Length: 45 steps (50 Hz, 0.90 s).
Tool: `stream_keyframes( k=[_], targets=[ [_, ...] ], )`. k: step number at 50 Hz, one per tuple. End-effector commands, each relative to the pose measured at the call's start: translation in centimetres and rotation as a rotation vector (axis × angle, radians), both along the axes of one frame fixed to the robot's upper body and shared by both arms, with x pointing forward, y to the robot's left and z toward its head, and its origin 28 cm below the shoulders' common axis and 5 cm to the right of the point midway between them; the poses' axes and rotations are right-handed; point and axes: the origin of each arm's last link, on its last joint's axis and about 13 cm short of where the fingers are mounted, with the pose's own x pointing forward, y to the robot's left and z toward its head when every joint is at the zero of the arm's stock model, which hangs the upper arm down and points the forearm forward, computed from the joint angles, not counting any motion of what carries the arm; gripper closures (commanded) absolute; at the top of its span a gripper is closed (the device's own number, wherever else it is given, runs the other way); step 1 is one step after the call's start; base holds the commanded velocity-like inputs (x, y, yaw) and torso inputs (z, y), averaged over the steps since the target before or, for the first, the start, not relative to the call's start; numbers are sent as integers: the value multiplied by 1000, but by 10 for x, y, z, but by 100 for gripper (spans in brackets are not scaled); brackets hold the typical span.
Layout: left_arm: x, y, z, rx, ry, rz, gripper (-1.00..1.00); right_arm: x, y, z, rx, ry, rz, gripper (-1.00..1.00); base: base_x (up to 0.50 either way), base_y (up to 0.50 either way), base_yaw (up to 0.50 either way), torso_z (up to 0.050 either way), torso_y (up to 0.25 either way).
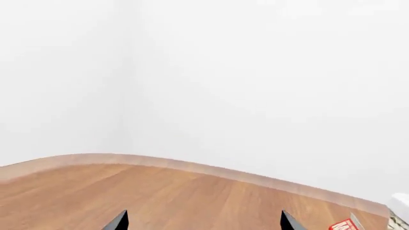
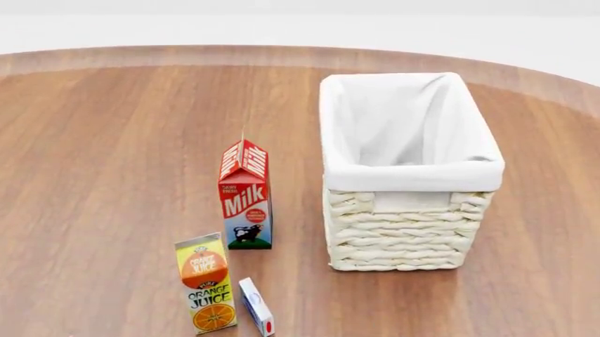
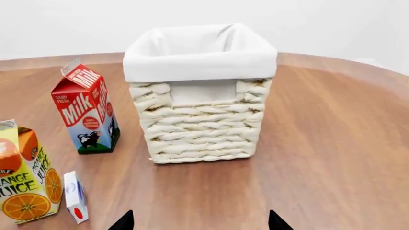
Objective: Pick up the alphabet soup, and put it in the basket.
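Note:
The alphabet soup is out of view in every frame. The woven cream basket with its white cloth lining stands upright at the right middle of the wooden table; the right wrist view shows the basket straight ahead. My right gripper is open, its two dark fingertips far apart over bare wood short of the basket. My left gripper is open too, over bare table facing a white wall. Neither gripper shows in the head view.
A red milk carton stands left of the basket. Nearer me are an orange juice carton and a small white box lying flat. A red-and-white object peeks in at the left wrist view's edge. The round table's rim curves behind.

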Motion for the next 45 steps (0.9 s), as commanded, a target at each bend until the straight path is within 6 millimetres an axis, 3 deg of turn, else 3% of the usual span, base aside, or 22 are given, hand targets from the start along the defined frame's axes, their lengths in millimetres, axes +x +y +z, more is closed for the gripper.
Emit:
stream_keyframes(
  k=[1, 24, 45],
  targets=[
    [5, 4, -2, -20, -32, 36, -100, -12, -7, 16, 19, 97, 58, -100, 0, 0, 0, 0, 0],
    [3, 13, -3, -46, -25, 42, -100, -30, -1, 26, -30, 178, 84, -100, 0, 0, 0, 0, 0],
    [3, 13, 0, -54, -33, 47, -100, -29, 2, 24, -47, 205, 112, -100, 0, 0, 0, 0, 0]
  ],
)
